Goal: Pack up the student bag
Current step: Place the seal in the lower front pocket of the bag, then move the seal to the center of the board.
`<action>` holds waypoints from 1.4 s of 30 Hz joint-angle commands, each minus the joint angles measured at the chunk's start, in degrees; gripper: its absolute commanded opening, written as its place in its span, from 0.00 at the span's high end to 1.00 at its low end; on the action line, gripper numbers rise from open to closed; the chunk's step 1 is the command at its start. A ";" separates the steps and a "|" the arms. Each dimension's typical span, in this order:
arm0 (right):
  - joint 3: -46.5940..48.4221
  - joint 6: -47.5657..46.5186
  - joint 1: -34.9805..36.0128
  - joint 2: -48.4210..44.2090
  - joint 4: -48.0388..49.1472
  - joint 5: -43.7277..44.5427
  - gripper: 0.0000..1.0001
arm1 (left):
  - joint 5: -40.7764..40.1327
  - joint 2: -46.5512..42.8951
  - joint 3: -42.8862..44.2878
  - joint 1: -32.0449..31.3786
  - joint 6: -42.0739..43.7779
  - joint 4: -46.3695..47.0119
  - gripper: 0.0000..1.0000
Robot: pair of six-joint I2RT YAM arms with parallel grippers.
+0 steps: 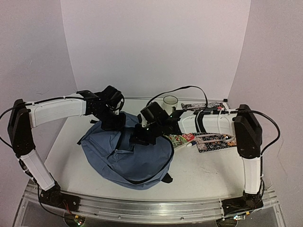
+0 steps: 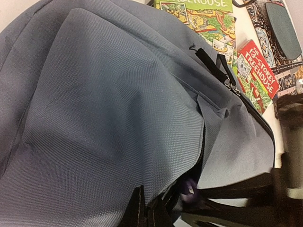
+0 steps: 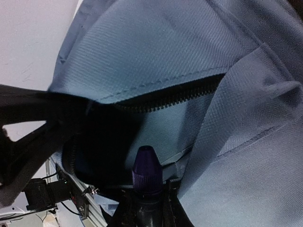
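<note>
The student bag [image 1: 128,161] is a big slate-blue backpack lying mid-table, and it fills the left wrist view [image 2: 118,104]. My left gripper [image 1: 113,124] is shut, its dark fingers [image 2: 142,210] pinching the fabric at the edge of the bag's zipped opening and holding it up. My right gripper [image 1: 142,137] is shut on a purple-capped marker [image 3: 146,170]. The cap points into the dark open mouth of the bag [image 3: 104,142]. The same cap [image 2: 189,191] shows at the opening in the left wrist view. The marker's body is hidden between the fingers.
A green book [image 2: 203,16], a red book [image 2: 257,75] and a patterned pouch [image 2: 279,28] lie right of the bag, partly under my right arm. A white cup [image 1: 170,101] stands at the back. The aluminium rail [image 1: 142,208] runs along the near edge.
</note>
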 commanded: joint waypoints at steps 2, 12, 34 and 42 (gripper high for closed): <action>4.11 4.82 0.25 3.82 5.11 -1.90 0.90 | 3.26 -0.91 2.68 -0.02 -1.87 2.43 1.00; 10.32 6.48 0.28 8.78 7.51 1.29 0.72 | 4.02 -2.51 0.39 0.00 -2.75 3.22 1.00; -2.09 -8.84 0.18 -9.41 0.62 6.93 0.27 | 0.62 -4.61 -2.85 1.10 -2.06 3.15 1.00; -9.89 -8.95 -2.29 -18.41 -10.77 18.32 0.16 | -0.01 -4.69 -3.69 1.25 -1.23 3.07 1.00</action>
